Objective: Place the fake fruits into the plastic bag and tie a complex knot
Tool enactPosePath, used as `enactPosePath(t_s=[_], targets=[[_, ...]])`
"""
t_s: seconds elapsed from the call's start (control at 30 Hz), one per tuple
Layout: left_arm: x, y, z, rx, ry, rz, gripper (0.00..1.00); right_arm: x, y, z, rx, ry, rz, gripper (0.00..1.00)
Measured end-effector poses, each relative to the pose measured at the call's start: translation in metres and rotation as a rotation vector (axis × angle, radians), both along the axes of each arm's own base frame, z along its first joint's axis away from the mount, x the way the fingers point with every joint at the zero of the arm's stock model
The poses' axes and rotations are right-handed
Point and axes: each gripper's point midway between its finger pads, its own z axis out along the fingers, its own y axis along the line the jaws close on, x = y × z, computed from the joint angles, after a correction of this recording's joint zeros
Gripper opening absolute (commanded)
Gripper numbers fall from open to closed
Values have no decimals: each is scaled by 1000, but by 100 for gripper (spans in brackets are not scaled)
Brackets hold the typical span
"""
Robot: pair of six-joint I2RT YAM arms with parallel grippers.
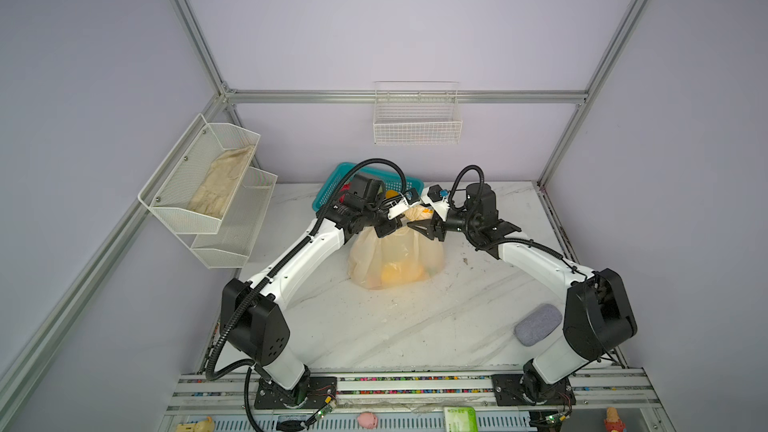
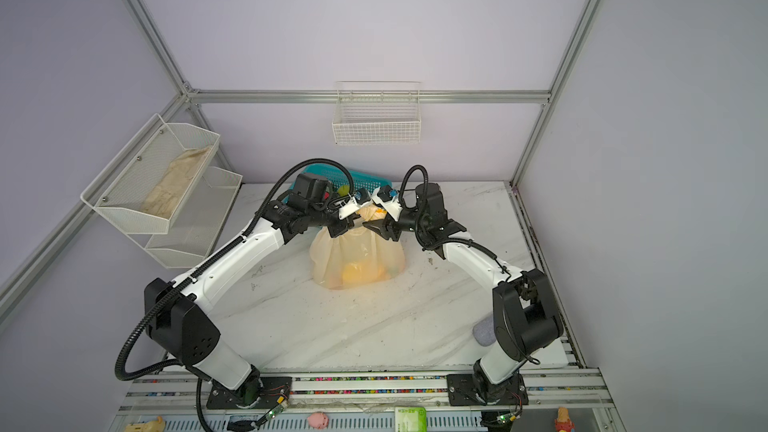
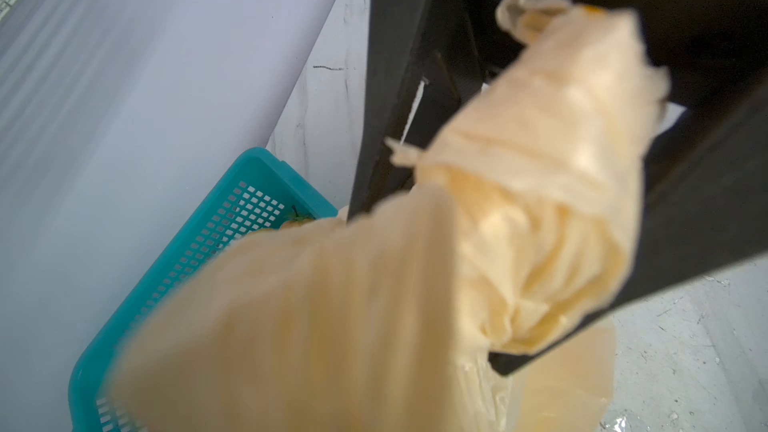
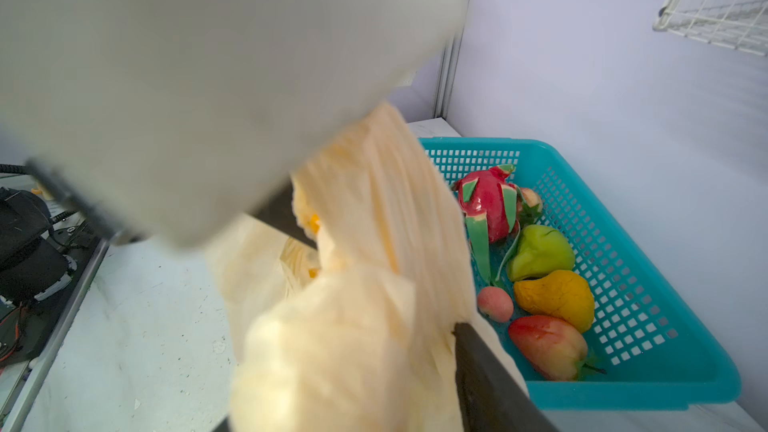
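The pale peach plastic bag [image 1: 395, 259] [image 2: 357, 259] stands mid-table with a yellow-orange fruit [image 1: 399, 274] showing through it. My left gripper [image 1: 388, 229] is shut on a handle strip at the bag's top; plastic hides its jaws in the left wrist view. My right gripper [image 1: 417, 228] [image 4: 345, 371] faces it, jaws open around the other bunched strip [image 3: 540, 151]. The strips wrap over each other; I cannot tell whether a knot holds. Several fake fruits lie in the teal basket [image 4: 623, 396]: dragon fruit [image 4: 490, 205], green pear [image 4: 540, 251], orange pear [image 4: 557, 297].
The teal basket [image 1: 332, 189] sits behind the bag against the back wall. A grey pad [image 1: 538, 324] lies near the right arm's base. White mesh shelves [image 1: 245, 226] with a beige cloth [image 1: 220, 184] hang on the left wall, and a wire basket [image 1: 417, 126] hangs on the back wall.
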Motion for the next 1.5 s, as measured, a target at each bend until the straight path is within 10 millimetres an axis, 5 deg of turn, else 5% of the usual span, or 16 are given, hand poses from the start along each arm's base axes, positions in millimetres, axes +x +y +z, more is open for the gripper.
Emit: enactPosePath(t_s=[0.17, 0.63, 0.7, 1.0, 1.5], targets=[[0, 0, 0, -1, 1, -1, 0, 0, 2, 8, 14, -16, 18, 52], [1, 2, 0, 1, 3, 6, 0, 1, 8, 7, 46, 11, 47, 0], [1, 2, -1, 1, 3, 6, 1, 2, 8, 9, 50, 5, 46, 0], [0, 8, -3, 26, 9, 20, 33, 5, 6, 1, 41, 7, 18, 0], [-7, 30, -17, 96, 71, 65, 28, 7, -1, -6, -15, 4, -24, 0]])
